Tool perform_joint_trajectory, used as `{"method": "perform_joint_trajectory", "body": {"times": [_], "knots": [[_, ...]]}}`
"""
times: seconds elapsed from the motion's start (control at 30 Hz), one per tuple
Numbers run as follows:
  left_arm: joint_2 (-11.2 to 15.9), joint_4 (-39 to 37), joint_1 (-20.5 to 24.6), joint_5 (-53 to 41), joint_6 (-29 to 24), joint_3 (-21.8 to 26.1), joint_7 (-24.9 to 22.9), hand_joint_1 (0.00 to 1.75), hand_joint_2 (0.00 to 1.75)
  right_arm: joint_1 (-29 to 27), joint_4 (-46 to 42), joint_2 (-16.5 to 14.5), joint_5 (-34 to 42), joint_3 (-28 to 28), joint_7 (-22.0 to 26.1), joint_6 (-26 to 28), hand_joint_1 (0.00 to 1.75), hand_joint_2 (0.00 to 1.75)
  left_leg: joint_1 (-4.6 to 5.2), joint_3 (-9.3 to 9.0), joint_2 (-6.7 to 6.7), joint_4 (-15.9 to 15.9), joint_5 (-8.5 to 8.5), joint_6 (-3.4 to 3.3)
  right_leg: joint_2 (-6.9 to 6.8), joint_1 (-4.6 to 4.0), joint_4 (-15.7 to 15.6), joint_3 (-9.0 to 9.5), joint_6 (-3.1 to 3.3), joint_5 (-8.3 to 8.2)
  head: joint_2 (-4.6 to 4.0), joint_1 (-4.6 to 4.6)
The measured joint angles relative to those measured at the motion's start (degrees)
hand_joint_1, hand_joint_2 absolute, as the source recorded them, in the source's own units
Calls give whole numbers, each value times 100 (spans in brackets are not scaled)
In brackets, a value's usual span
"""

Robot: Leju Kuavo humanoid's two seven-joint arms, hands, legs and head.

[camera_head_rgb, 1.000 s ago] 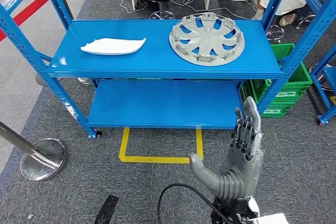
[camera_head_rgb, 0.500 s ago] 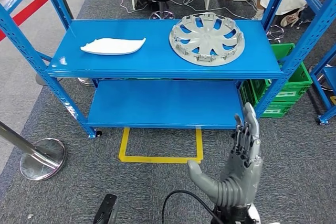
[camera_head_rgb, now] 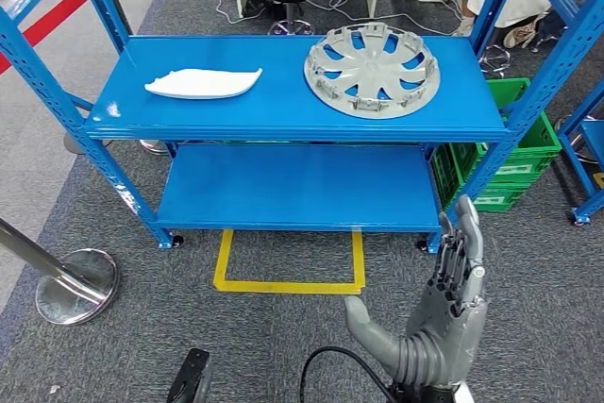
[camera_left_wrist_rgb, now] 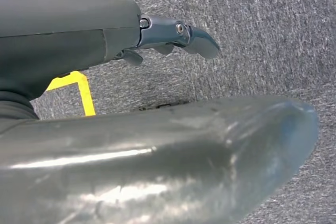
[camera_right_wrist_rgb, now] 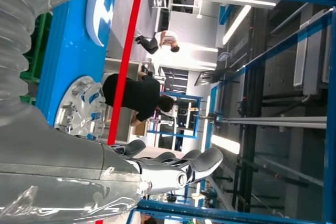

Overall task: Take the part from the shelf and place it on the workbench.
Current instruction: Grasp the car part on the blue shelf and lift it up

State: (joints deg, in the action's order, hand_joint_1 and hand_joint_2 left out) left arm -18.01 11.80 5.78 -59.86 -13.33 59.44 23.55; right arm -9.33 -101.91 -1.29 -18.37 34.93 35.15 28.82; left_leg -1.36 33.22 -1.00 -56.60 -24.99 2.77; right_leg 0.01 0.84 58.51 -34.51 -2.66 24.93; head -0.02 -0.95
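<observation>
The white part [camera_head_rgb: 203, 82] lies on the left of the blue shelf [camera_head_rgb: 285, 110], the grey wheel cover [camera_head_rgb: 371, 69] on its right; neither has moved. My right robot hand [camera_head_rgb: 442, 313], fingers spread and empty, has drifted rightward and lower, well short of the shelf. My left robot hand [camera_left_wrist_rgb: 174, 32] hangs over carpet, fingers apart. Reaching has not yet begun, I judge.
</observation>
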Motion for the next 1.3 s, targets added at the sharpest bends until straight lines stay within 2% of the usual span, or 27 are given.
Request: {"method": "perform_joint_trajectory", "body": {"times": [0.2,0.3,0.33,0.37,0.4,0.47,0.5,0.53,0.57,0.63,0.67,0.7,0.8,0.87,0.9,0.97,1.0,1.03,1.07,1.13,1.17,1.23,1.3], "knots": [[0,0,-1,31,-2,17,-1,0,0,10,-1,29,-56,44,-78,43,0,175,47,9,1,-31,-32,-67,5,54,-10,4,-51,-11,0,-3],[-3,0,0,54,-12,34,-1,0,0,14,1,33,2,53,-104,49,0,175,56,-10,6,11,-8,-138,5,73,-42,27,-113,-16,0,-3],[-8,0,2,56,-15,43,-1,0,0,15,1,39,27,56,-107,49,0,175,43,-35,11,53,15,-167,5,71,5,10,-129,34,0,3],[-12,0,5,57,-16,51,-1,0,0,16,1,47,56,61,-109,48,0,175,26,-58,17,94,37,-193,5,66,164,-57,-141,147,0,17],[-16,0,8,59,-17,60,-2,0,0,16,3,57,87,66,-110,44,0,175,11,-77,22,117,50,-211,5,65,452,-186,-146,317,0,33],[-17,0,10,63,-19,71,-2,0,0,15,7,75,138,77,-109,38,0,175,9,-81,24,121,46,-224,5,61,1201,-534,-160,670,0,56],[-16,0,9,66,-20,77,-2,0,0,13,10,84,155,82,-107,36,0,175,8,-83,24,120,43,-223,4,63,1441,-647,-167,737,0,57],[-16,0,9,67,-20,81,-1,0,0,13,12,91,164,89,-104,36,0,175,3,-87,19,117,37,-212,4,67,1469,-657,-174,692,0,58],[-16,0,9,67,-20,85,-1,0,0,14,14,97,171,95,-102,36,0,175,-7,-96,11,111,28,-193,3,73,1264,-549,-181,545,0,58],[-14,0,9,68,-20,92,0,0,0,19,16,103,179,103,-101,36,0,175,-21,-110,-7,74,-9,-122,15,88,513,-151,-199,216,0,67],[-10,0,10,68,-21,95,1,0,0,19,17,105,184,108,-101,33,0,175,-18,-109,-12,46,-28,-78,35,91,233,1,-175,128,0,70],[-6,0,11,69,-21,98,2,0,0,19,19,106,191,114,-100,27,0,175,-10,-104,-14,26,-38,-35,54,89,90,75,-138,103,0,68],[-2,-1,12,72,-22,105,3,0,0,19,22,109,209,130,-98,8,0,175,-20,-98,-6,27,-37,66,84,61,92,55,26,107,0,49],[-1,-2,15,72,-22,108,4,0,0,23,22,109,243,139,-97,-14,0,175,-27,11,21,-202,-210,103,72,59,83,55,110,98,0,41],[0,-2,16,73,-23,109,5,0,0,25,22,109,280,143,-98,-39,0,175,-22,152,34,-500,-383,108,59,59,76,55,140,94,0,36],[3,-2,17,90,-25,115,12,0,0,27,32,111,385,146,-115,-119,0,87,-10,540,39,-1287,-730,103,39,41,76,46,172,96,0,32],[5,-2,16,103,-26,121,21,0,0,28,39,112,434,146,-130,-154,0,44,-7,674,39,-1552,-793,95,33,32,76,44,178,97,0,32],[7,-2,16,121,-28,129,35,0,0,30,48,113,473,146,-145,-176,0,0,-5,714,39,-1616,-743,80,32,24,77,45,179,97,0,33],[9,-2,16,140,-34,138,55,0,0,31,55,113,493,146,-161,-169,0,0,-1,636,39,-1444,-587,59,34,21,77,50,178,97,0,33],[11,-2,19,194,-49,156,109,0,0,36,72,108,446,146,-220,-63,0,0,13,285,47,-727,-206,10,39,7,83,58,156,102,0,31],[13,-2,26,231,-51,169,149,0,0,41,86,104,388,145,-270,17,0,0,20,125,52,-399,-100,-9,44,-6,92,52,130,107,1,30],[12,-2,38,318,-4,210,264,0,0,62,130,99,278,144,-362,129,0,0,39,1,50,-103,-67,-44,47,-24,86,37,55,102,1,33],[10,-2,37,399,80,263,390,0,0,89,184,98,236,145,-393,154,0,0,37,1,39,-61,-57,-104,40,-8,64,39,-19,96,0,39]]}}
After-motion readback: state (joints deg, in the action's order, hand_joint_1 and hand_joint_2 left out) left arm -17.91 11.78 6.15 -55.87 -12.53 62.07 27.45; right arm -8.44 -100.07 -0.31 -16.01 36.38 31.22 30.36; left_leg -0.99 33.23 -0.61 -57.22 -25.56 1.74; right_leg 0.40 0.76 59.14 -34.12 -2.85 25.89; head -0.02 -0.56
